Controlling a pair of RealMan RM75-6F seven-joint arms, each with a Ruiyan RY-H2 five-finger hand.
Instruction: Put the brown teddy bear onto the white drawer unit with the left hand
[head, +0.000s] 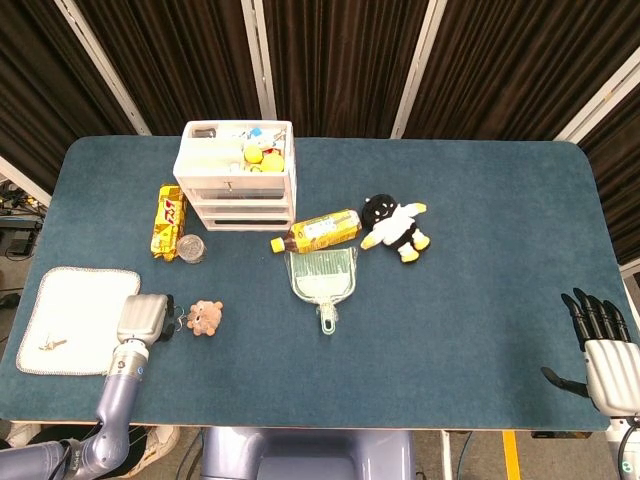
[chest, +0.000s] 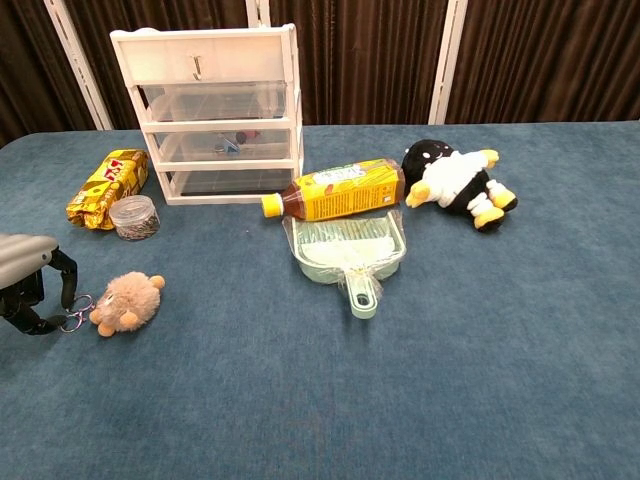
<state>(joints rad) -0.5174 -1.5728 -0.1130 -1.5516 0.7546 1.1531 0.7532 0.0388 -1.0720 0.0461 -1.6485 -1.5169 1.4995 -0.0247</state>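
Lying on the blue bench (head: 480, 250), the brown teddy bear (head: 206, 317) rests near the front left edge, well apart from the white drawer unit (head: 238, 174), which stands upright toward the back. A small pair of scissors (chest: 75, 312) lies at the bear's left side, between the bear and the left hand (head: 143, 319). The left hand sits low over the bench just left of the bear; its dark fingers (chest: 62, 283) curve downward around the scissors, their tips near the scissors but apart from the bear's body. Whether the fingers touch the scissors cannot be told from either view. The hand holds nothing, and the bear lies untouched just to its right.

The right hand (head: 604, 350) hovers over the front right corner of the bench, fingers extended and slightly spread, holding nothing.

Other items: a white cloth (head: 70, 318) lies at the left edge beside the left hand. A yellow snack bag (head: 169, 219) and a small round jar (head: 192, 248) lie left of the drawer unit. A yellow bottle (head: 320, 231) lies on its side in front of the unit, touching the back edge of a pale green dustpan (head: 323, 281). A black and white plush toy (head: 396, 226) lies right of the bottle.
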